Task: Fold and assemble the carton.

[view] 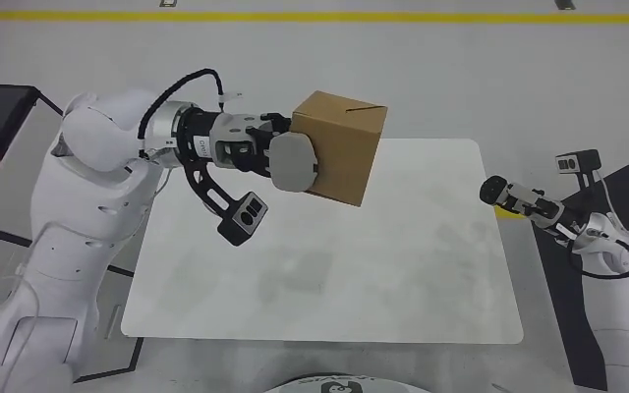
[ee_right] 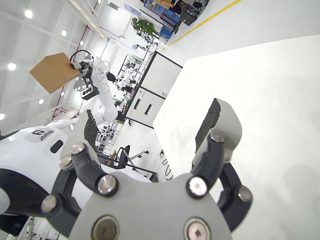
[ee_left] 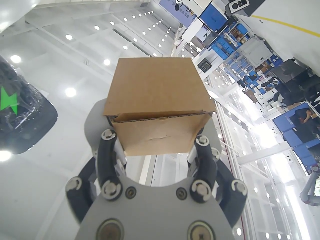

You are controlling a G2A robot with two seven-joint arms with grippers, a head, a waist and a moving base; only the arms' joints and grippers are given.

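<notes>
A brown cardboard carton, folded into a closed box, hangs above the far middle part of the white table. My left gripper is shut on the carton, with one pale pad against its near face. In the left wrist view the carton sits between the fingers, a flap seam showing across it. My right gripper stays at the table's right edge. It is open with nothing between its fingers. Far off in the right wrist view, the carton is held up by the other arm.
A black-edged cabinet stands beyond the table's left end. A yellow floor line runs behind the table. A dark panel sits at the far left.
</notes>
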